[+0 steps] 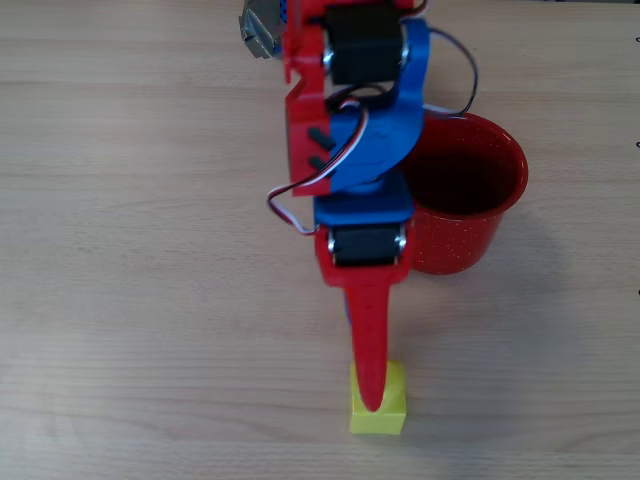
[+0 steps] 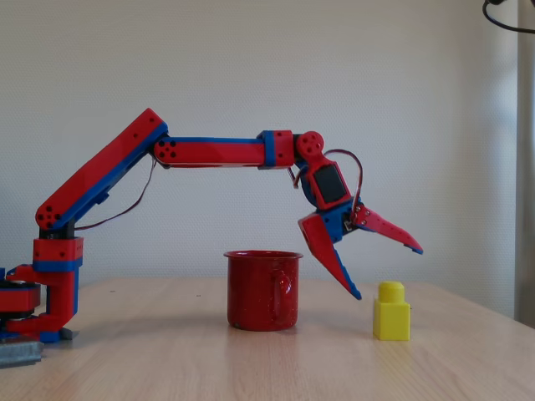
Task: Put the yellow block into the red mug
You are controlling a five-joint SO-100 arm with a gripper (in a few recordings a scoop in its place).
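Observation:
The yellow block [image 2: 391, 312] stands upright on the wooden table, stud on top, to the right of the red mug [image 2: 263, 290] in the fixed view. From overhead, the yellow block [image 1: 378, 402] sits near the bottom edge and the red mug [image 1: 465, 195] is further up, right of the arm, its dark inside empty. My gripper [image 2: 389, 271] is open just above the block: the lower finger's tip hangs close to the block's left side and the upper finger reaches out over its stud. Overhead, the gripper [image 1: 370, 378] shows as one red finger partly covering the block.
The red and blue arm [image 2: 217, 152] reaches from its base [image 2: 33, 309] at the left, passing over the mug. Bare wooden table [image 1: 150, 300] spreads out on both sides. A plain wall stands behind.

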